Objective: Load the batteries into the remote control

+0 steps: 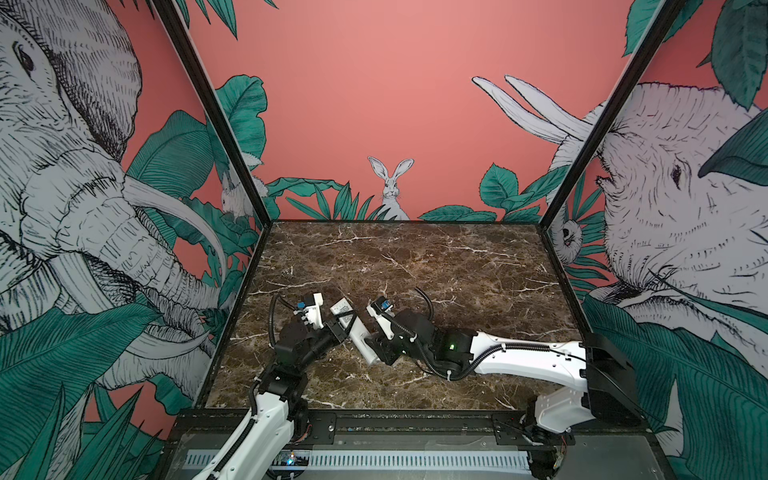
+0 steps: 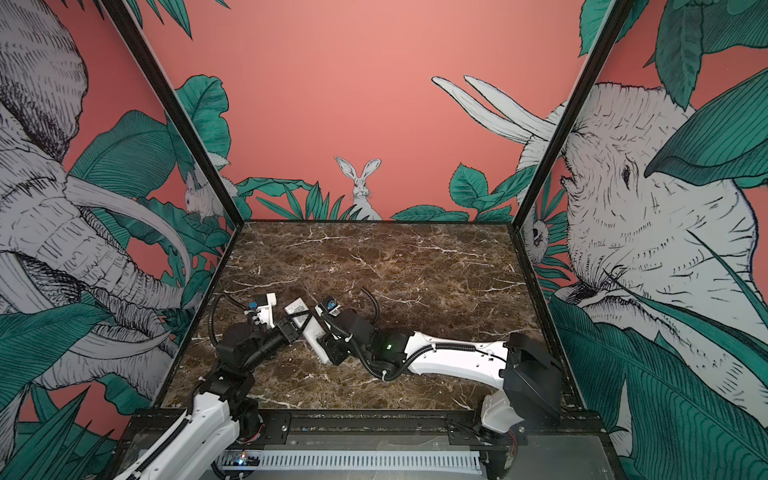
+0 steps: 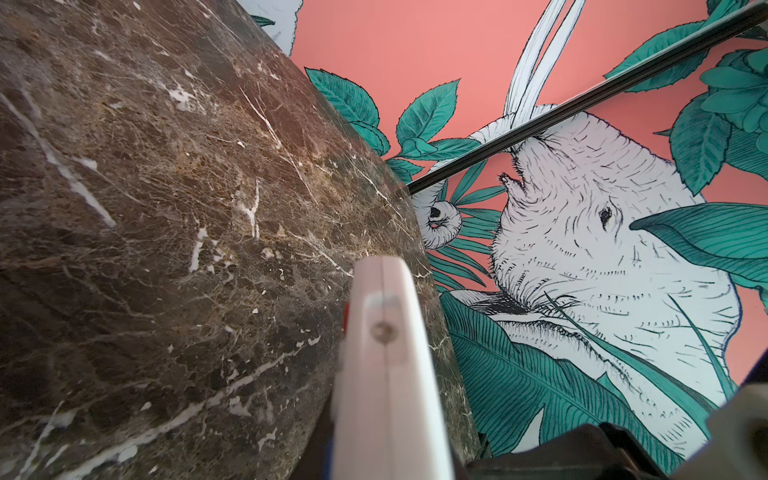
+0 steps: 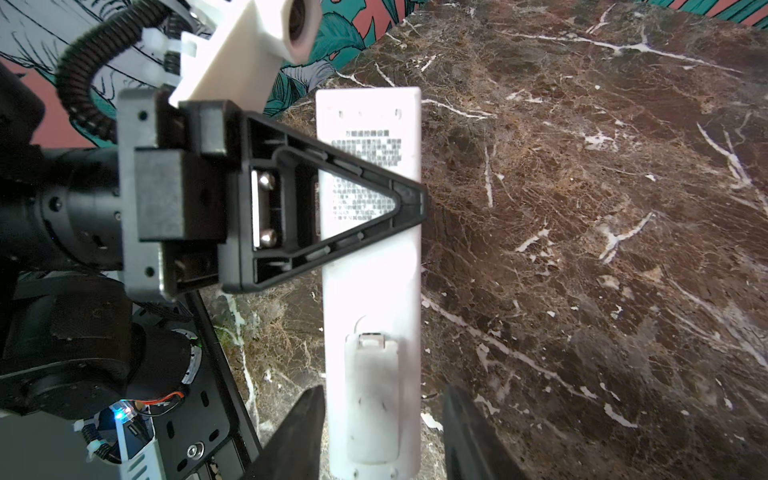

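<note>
Remote control (image 1: 360, 340) — in left claw (image 1: 345, 322)

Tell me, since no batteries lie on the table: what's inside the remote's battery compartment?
Only the greyish cover shows, seated in the labelled back of the remote control. Whatever lies inside is hidden beneath it.

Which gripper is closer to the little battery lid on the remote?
Right. The right gripper straddles the lid, at one end of the remote. The left gripper clamps the remote farther along, over its printed label.
</note>
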Available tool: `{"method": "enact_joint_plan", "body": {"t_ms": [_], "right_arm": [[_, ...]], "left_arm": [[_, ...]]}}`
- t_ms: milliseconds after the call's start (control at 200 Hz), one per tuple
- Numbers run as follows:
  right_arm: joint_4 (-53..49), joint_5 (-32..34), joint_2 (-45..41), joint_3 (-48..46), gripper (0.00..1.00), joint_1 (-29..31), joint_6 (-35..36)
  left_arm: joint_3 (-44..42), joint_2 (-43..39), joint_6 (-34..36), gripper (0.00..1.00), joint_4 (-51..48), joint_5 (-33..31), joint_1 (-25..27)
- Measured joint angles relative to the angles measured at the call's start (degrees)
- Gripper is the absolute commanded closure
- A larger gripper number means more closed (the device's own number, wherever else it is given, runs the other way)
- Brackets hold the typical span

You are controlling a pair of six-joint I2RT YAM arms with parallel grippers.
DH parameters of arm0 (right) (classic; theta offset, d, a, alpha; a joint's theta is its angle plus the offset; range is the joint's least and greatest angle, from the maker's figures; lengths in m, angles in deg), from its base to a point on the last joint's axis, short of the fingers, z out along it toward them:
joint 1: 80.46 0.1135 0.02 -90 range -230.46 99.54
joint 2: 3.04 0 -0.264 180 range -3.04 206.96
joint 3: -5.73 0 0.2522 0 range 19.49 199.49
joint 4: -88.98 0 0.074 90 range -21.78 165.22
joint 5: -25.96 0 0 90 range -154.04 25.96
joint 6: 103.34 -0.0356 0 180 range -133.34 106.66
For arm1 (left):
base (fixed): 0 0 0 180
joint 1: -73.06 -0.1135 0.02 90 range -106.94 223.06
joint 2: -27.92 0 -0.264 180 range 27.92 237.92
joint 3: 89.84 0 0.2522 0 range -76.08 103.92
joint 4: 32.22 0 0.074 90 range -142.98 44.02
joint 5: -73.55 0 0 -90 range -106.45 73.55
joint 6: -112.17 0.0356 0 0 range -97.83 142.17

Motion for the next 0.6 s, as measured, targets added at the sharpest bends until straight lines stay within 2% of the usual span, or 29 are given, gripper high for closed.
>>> {"method": "enact_joint_plan", "body": {"t_ms": [600], "right_arm": [[0.81, -1.99, 3.06, 0.00, 0.55, -1.44, -1.51]], "left_arm": [[0.00, -0.81, 0.00, 1.00, -0.07, 0.00, 0.00]]}}
